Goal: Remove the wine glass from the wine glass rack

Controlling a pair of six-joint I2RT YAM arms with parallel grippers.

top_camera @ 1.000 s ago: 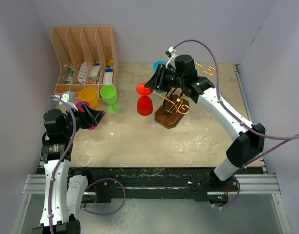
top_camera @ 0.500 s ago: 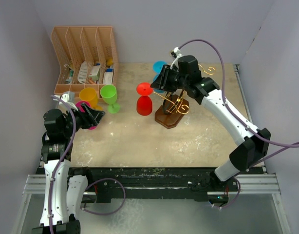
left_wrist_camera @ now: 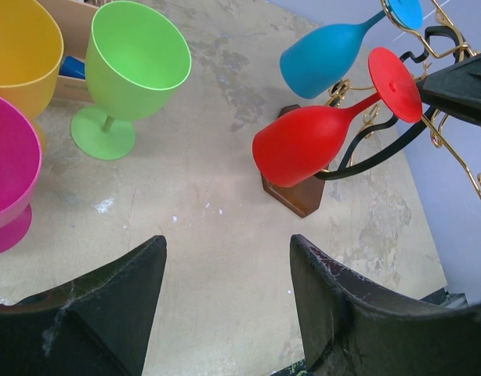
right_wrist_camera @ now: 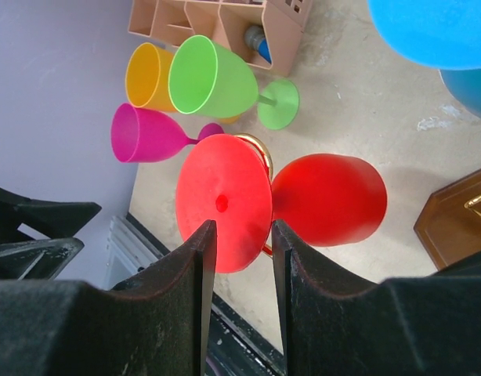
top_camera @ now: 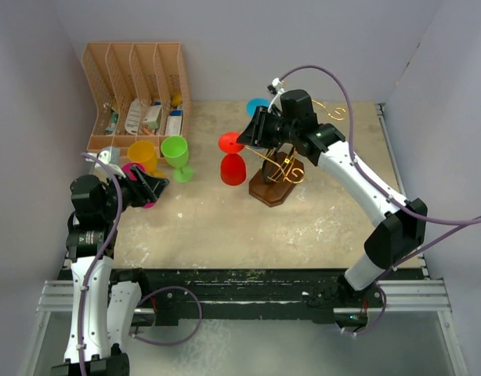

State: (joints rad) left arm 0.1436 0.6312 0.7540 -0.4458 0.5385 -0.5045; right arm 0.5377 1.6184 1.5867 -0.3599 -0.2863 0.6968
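1. Some things in the tan organizer (top_camera: 135,94) have labels, but they are too small for me to read.
2. My right end effector (right_wrist_camera: 238,227) is partly open. It holds nothing.
3. The round foot of the red wine glass (right_wrist_camera: 327,200) is just past my right fingertips and faces them. The foot is wider than the gap between my fingers. I cannot tell if my fingertips touch it.
4. The red wine glass hangs tilted on the wine glass rack (top_camera: 281,171). Its foot is up high and its bowl is down low, above the worktop (top_camera: 225,227).
5. A blue glass (left_wrist_camera: 327,55) hangs on the same rack, just beside the red one.
6. My left end effector (left_wrist_camera: 225,298) is partly open and holds nothing. It is well apart from the rack and near the pink glass (left_wrist_camera: 9,164).
7. The green glass (left_wrist_camera: 135,66) and the yellow glass (left_wrist_camera: 17,47) stand upright just beside the pink one.
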